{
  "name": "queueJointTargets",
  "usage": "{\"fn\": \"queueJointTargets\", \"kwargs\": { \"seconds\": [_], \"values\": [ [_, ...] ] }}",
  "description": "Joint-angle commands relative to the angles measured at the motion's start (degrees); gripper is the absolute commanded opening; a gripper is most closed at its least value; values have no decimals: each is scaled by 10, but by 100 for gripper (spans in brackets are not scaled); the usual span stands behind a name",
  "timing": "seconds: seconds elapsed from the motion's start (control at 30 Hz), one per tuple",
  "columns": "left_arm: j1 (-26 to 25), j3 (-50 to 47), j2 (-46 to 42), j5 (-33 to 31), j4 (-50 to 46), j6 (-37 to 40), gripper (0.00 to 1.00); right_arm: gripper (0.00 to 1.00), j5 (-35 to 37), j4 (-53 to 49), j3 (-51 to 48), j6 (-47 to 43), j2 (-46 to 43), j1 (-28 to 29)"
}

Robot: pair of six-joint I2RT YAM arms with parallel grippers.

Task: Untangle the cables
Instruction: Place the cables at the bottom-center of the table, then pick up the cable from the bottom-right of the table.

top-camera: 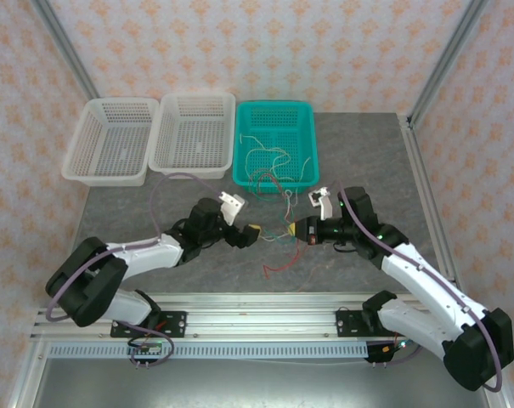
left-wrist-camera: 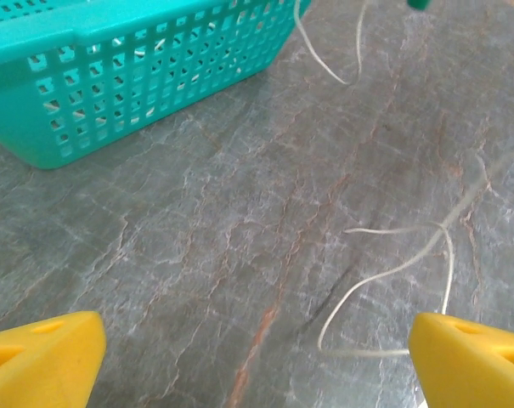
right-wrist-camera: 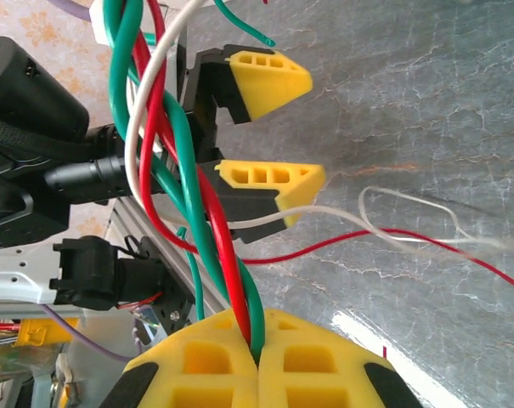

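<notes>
right hand (right-wrist-camera: 258,357) clamped shut on the twisted red, green and white cables (right-wrist-camera: 210,212) well above the tabletop (left-wrist-camera: 240,221). left hand (left-wrist-camera: 257,361) faces it, spread wide, gripping nothing, cream strand beside one finger. more strands in teal basket (top-camera: 273,104) behind.

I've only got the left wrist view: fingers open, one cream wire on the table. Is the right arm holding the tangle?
Observer: Yes. The right gripper has its fingers shut on the cables, red, green and white twisted together.
Operator: Where's my left gripper against that bundle?
Observer: The left gripper faces the right one across the twist, open; a white wire crosses its lower finger.
Operator: Anything in the basket?
Observer: Thin wires lie inside the basket, some trailing over its near rim.
</notes>
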Motion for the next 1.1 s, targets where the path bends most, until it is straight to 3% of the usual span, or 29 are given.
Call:
{"fn": "queueJointTargets", "kwargs": {
  "seconds": [0.0,0.23,0.33,0.5,0.57,0.67,0.73,0.9,1.07],
  "values": [
    [-7,25,14,25,72,-19,94,0,-24,18,14,12,-9,-1],
    [-8,32,46,28,124,-53,98,0,-4,13,15,22,-10,-1],
    [-8,24,25,25,110,-56,97,0,62,-54,15,7,-10,-1],
    [-8,20,-50,20,0,-14,97,3,240,-164,-8,28,-14,-2],
    [-8,13,-79,12,-25,-5,97,5,252,-171,-22,48,-7,-1],
    [-8,4,-109,1,-43,-1,98,15,131,-112,-50,65,34,0],
    [-8,5,-117,-3,-45,-3,98,22,88,-77,-53,69,67,19],
    [-8,17,-110,-1,-44,-13,98,51,139,-123,-17,30,97,53],
    [-8,22,-102,10,-56,-8,98,67,297,-169,-19,60,-24,44]
  ]
}}
